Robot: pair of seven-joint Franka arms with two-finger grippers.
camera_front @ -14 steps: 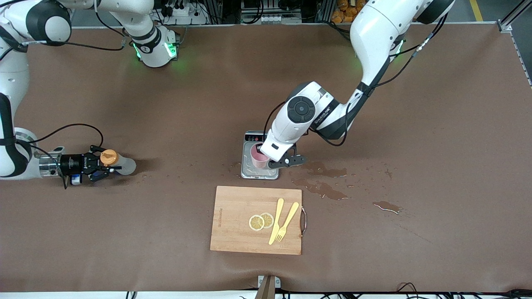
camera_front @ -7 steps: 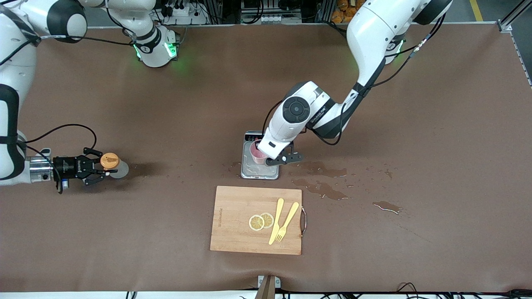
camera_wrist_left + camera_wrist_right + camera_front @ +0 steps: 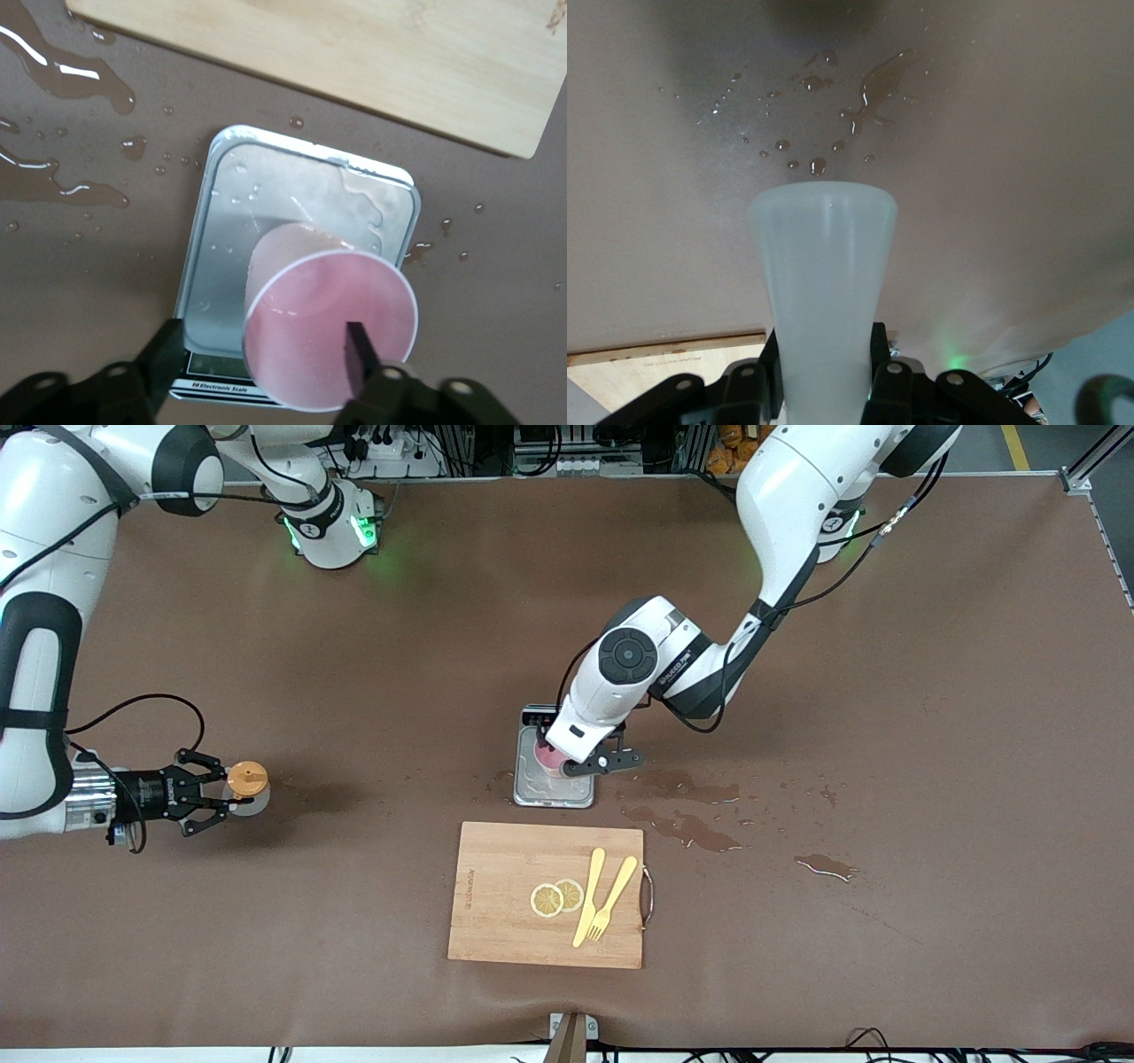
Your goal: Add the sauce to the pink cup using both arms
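While our right gripper (image 3: 217, 802) clamps the sauce (image 3: 247, 785) between its fingers (image 3: 877, 354) near the right arm's end of the table, our left gripper (image 3: 266, 350) straddles the pink cup (image 3: 330, 335) on the scale (image 3: 226, 257), one finger (image 3: 356, 350) inside its rim, jaws apart.

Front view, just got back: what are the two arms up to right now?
The right end effector is shut on the sauce bottle, held upright at the right arm's end of the table. The left end effector is open around the pink cup, one finger inside the rim, over the scale. The cutting board lies nearer the camera.
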